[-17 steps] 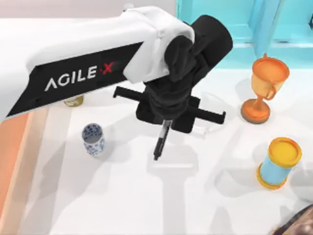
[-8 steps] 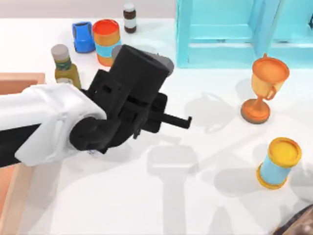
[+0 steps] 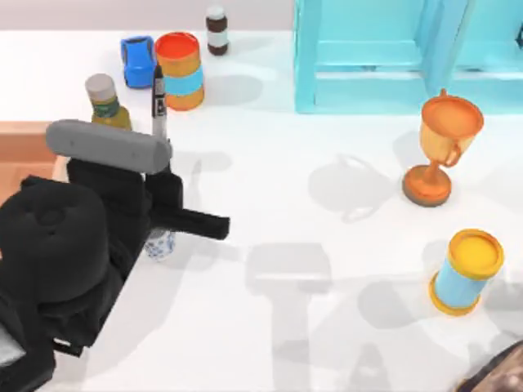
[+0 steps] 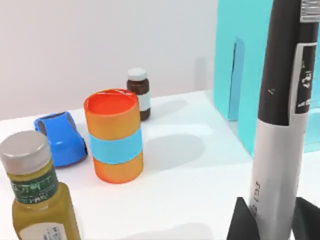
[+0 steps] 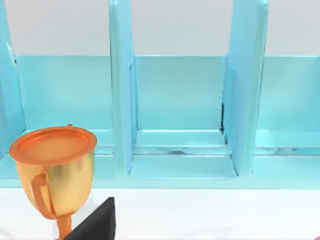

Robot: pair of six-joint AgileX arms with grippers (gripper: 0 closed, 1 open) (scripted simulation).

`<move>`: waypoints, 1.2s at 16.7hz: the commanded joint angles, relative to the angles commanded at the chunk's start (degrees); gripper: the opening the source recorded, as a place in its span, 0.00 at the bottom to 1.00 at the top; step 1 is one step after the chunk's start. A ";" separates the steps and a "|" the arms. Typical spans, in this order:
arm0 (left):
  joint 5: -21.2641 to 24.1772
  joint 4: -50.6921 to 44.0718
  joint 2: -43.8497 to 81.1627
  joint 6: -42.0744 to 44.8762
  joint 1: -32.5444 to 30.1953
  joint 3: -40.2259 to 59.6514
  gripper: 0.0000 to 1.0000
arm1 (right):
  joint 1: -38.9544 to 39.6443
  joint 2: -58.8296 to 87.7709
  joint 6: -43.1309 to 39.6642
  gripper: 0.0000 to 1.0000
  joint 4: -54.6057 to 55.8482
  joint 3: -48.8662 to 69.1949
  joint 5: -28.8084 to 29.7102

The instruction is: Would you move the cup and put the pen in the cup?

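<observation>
My left gripper (image 3: 161, 153) is at the table's left and is shut on the pen (image 3: 158, 102). The pen is black with a white-grey label and sticks out past the fingers toward the far side. In the left wrist view the pen (image 4: 282, 125) rises between two black fingertips (image 4: 240, 222), with the left gripper (image 4: 272, 225) closed around its lower end. The white cup with blue speckles (image 3: 160, 243) stands on the table, partly hidden under the left gripper's body. My right arm (image 3: 500, 371) is parked at the near right corner.
Beyond the pen stand an olive bottle (image 3: 106, 102), an orange-and-blue can (image 3: 181, 72), a blue toy car (image 3: 137, 59) and a small brown bottle (image 3: 216, 28). A turquoise shelf (image 3: 384, 57) lines the far right. An orange trophy (image 3: 441, 147) and a yellow-topped can (image 3: 466, 271) stand at the right.
My left arm has swung from the table's middle to the left, carrying the pen. The pen hung toward the near side before; now it points toward the far side, over the cup.
</observation>
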 joint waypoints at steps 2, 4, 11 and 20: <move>-0.62 7.53 -4.62 2.33 0.60 -5.37 0.00 | 0.00 0.00 0.00 1.00 0.00 0.00 0.00; -0.95 12.99 -8.13 4.11 1.04 -9.22 0.00 | 0.00 0.00 0.00 1.00 0.00 0.00 0.00; -1.10 16.66 -10.67 5.42 1.34 -11.80 0.00 | 0.00 0.00 0.00 1.00 0.00 0.00 0.00; 2.61 27.53 3.38 5.24 4.74 -9.61 0.00 | 0.00 0.00 0.00 1.00 0.00 0.00 0.00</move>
